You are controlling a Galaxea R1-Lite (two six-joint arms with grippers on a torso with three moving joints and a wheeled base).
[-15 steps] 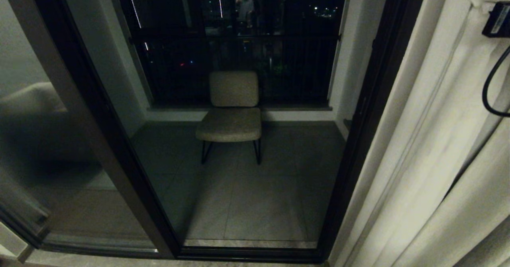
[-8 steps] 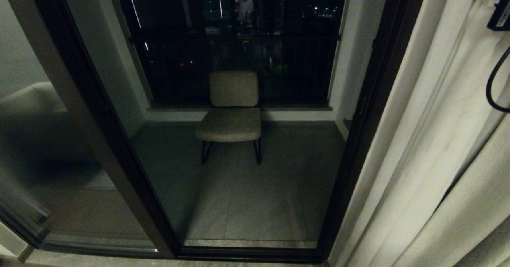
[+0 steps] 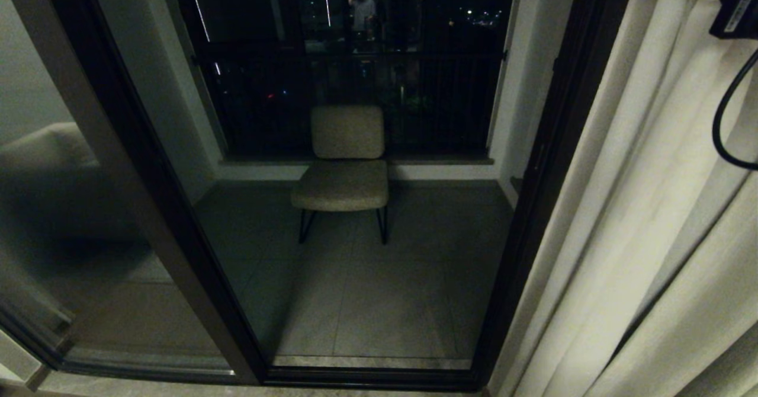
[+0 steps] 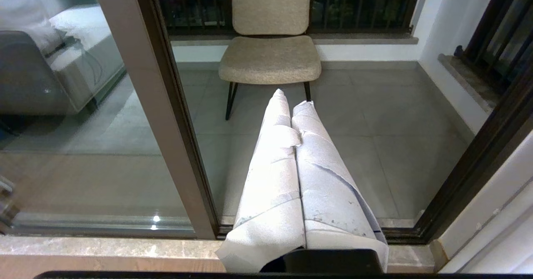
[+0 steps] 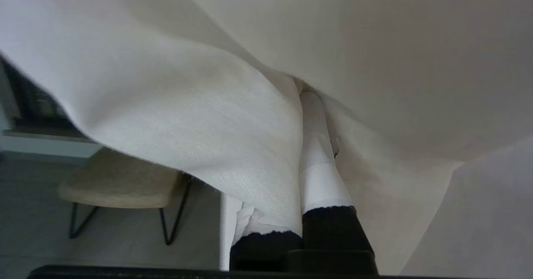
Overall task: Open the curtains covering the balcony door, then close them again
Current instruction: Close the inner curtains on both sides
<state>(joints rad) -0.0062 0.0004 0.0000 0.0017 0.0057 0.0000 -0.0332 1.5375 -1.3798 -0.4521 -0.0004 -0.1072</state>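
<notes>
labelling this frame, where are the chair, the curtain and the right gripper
chair (image 3: 340, 183): head view, on the seat cushion.
curtain (image 3: 639, 219): head view, on a pleat of the drawn-back panel.
right gripper (image 5: 310, 104): right wrist view, at the wrapped fingertips pinching the fabric.

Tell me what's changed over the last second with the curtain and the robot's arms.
The right arm's wrist camera box at the head view's top right edge slid toward the right, then came back left, the cable swinging with it. The right tool stays shut on the curtain. The balcony door, the chair and the shut left tool have not moved.
</notes>
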